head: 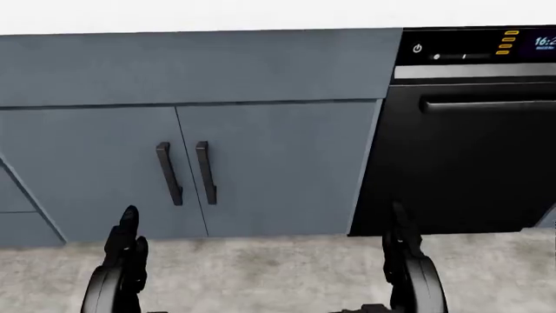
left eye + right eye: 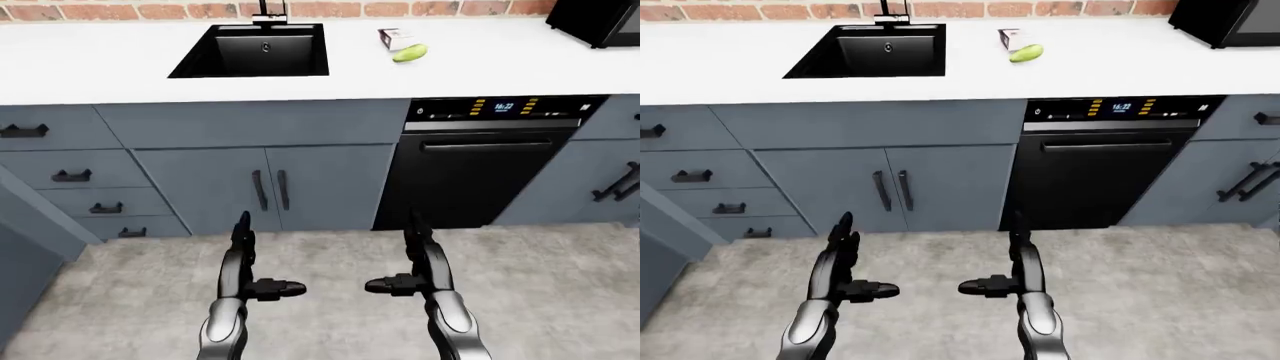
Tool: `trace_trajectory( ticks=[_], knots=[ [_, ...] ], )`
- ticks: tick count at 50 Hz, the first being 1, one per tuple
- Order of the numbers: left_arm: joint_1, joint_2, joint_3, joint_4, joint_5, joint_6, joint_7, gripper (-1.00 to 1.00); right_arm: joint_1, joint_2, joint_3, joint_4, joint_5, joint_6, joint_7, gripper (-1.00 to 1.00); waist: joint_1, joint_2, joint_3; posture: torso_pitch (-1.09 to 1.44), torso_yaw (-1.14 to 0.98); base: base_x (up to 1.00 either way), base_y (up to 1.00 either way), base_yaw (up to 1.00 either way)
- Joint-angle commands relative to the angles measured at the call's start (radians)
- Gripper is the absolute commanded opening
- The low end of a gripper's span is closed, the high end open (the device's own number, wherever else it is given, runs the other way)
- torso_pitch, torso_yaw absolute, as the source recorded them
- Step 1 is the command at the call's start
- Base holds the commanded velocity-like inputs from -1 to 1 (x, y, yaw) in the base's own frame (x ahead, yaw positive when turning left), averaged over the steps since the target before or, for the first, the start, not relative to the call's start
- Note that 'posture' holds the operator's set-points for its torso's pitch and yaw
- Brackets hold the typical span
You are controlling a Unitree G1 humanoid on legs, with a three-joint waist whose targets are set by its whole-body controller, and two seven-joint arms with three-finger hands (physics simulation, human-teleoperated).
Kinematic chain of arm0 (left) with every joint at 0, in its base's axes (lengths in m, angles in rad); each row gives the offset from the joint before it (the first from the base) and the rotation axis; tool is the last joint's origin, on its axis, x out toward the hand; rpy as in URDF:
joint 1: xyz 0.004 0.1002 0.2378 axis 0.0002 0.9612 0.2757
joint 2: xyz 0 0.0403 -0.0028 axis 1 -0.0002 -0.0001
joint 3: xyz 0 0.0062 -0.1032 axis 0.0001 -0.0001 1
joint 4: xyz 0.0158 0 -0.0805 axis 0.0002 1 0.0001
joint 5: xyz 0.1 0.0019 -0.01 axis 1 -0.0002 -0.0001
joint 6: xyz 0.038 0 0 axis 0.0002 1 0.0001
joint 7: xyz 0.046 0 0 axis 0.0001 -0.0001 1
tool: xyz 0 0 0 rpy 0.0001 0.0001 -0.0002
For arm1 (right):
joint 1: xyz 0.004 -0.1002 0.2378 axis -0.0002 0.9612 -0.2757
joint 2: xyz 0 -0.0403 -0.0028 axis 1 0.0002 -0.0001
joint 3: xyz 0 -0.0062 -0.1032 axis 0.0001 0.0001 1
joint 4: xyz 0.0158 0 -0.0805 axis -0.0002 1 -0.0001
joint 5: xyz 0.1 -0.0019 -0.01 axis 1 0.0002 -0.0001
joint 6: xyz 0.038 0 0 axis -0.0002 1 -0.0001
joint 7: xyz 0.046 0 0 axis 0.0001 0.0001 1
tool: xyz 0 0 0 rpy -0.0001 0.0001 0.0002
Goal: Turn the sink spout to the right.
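Fingers of the left hand [image 2: 262,283] and right hand [image 2: 398,283] hang released and empty, far below the dark metal sink spout [image 2: 268,10] at the white surface's [image 2: 480,60] far edge, so a hasty reach could fall short.

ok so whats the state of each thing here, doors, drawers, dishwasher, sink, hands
sink: dry, nothing in it
faucet: only its base shows, spout direction cannot be told
cabinet doors: both closed
drawers: closed
dishwasher: door closed, display lit
left hand: open, holding nothing
right hand: open, holding nothing
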Motion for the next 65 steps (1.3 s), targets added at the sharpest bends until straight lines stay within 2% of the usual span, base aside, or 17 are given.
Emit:
trace_trajectory(
  ticks=[1,3,5,8,23,26,29,32,33,35,36,37,42,45,51,58,65],
  knots=[
    [-0.001,0.003,-0.001,-0.147,0.007,-0.046,0.008,1.0,-0.033,-0.004,0.024,-0.083,-0.032,-0.041,-0.001,1.0,-0.002,-0.008,-0.001,0.0,0.0,0.0,0.0,0.0],
    [0.008,0.003,0.0,-0.17,0.011,-0.038,0.01,1.0,-0.032,-0.001,0.027,-0.087,-0.04,-0.036,0.001,1.0,0.011,-0.001,-0.062,0.0,0.0,0.0,0.0,0.0],
    [0.013,0.001,0.001,-0.177,0.011,-0.037,0.009,1.0,-0.031,0.002,0.029,-0.089,-0.043,-0.034,0.002,1.0,0.008,-0.006,-0.016,0.0,0.0,0.0,0.0,0.0],
    [0.016,0.0,0.002,-0.18,0.011,-0.039,0.009,1.0,-0.034,0.002,0.031,-0.087,-0.046,-0.032,0.004,1.0,0.01,-0.006,-0.074,0.0,0.0,0.0,0.0,0.0],
    [0.035,-0.003,-0.002,-0.228,0.012,-0.015,0.008,1.0,-0.019,0.005,0.039,-0.13,-0.073,-0.003,0.003,1.0,0.006,0.004,-0.104,0.0,0.0,0.0,0.02,0.0],
    [0.038,-0.004,-0.004,-0.235,0.014,-0.012,0.008,1.0,-0.019,0.003,0.039,-0.131,-0.076,-0.003,0.003,1.0,-0.002,-0.068,-0.06,0.0,0.0,0.0,0.97,0.0],
    [0.037,-0.004,-0.003,-0.232,0.014,-0.016,0.009,1.0,-0.019,0.003,0.038,-0.129,-0.078,-0.007,0.003,1.0,-0.006,-0.069,-0.061,0.0,0.0,0.0,1.0,0.0],
    [0.042,-0.004,-0.004,-0.242,0.015,-0.012,0.009,1.0,-0.012,0.005,0.039,-0.142,-0.07,-0.005,0.009,1.0,-0.011,-0.057,-0.039,0.0,0.0,0.0,0.7,0.0],
    [0.043,-0.004,-0.004,-0.242,0.016,-0.013,0.009,1.0,-0.011,0.006,0.039,-0.145,-0.066,-0.006,0.011,1.0,-0.024,0.004,-0.056,0.0,0.0,0.0,0.0,0.0],
    [0.042,-0.005,-0.004,-0.244,0.015,-0.012,0.008,1.0,-0.011,0.007,0.039,-0.146,-0.063,-0.006,0.013,1.0,-0.029,0.087,-0.043,0.0,0.0,0.0,0.0,0.0],
    [0.044,-0.005,-0.005,-0.248,0.015,-0.01,0.008,1.0,-0.012,0.006,0.038,-0.145,-0.061,-0.005,0.013,1.0,-0.014,0.107,-0.044,0.0,0.0,0.0,0.0,0.0],
    [0.045,-0.005,-0.005,-0.249,0.015,-0.01,0.007,1.0,-0.013,0.006,0.037,-0.14,-0.06,-0.009,0.013,1.0,-0.012,0.04,-0.035,0.0,0.0,0.0,0.0,0.0],
    [0.046,-0.005,-0.004,-0.249,0.015,-0.011,0.007,1.0,-0.012,0.006,0.036,-0.141,-0.056,-0.009,0.012,1.0,0.008,-0.002,-0.055,0.0,0.0,0.0,0.0,0.0],
    [0.045,-0.005,-0.004,-0.25,0.014,-0.008,0.006,1.0,-0.009,0.006,0.035,-0.147,-0.054,-0.008,0.012,1.0,0.018,-0.053,-0.06,0.0,0.0,0.0,0.0,0.0],
    [-0.039,0.015,0.029,-0.258,0.001,0.057,0.01,1.0,-0.084,-0.008,-0.005,-0.125,-0.037,0.04,-0.01,1.0,0.015,-0.021,-0.077,0.0,0.0,0.0,0.0,0.0],
    [-0.377,0.119,0.122,-0.383,-0.06,0.451,0.056,1.0,-0.381,-0.101,-0.061,-0.38,0.002,0.519,0.021,1.0,0.013,-0.006,-0.093,0.0,0.0,0.0,0.0,0.0],
    [-0.555,0.209,0.153,-0.356,-0.07,0.565,0.071,1.0,-0.628,-0.176,-0.099,-0.369,0.031,0.73,0.045,1.0,0.008,-0.001,-0.099,0.0,0.0,0.0,0.0,0.0]
  ],
)
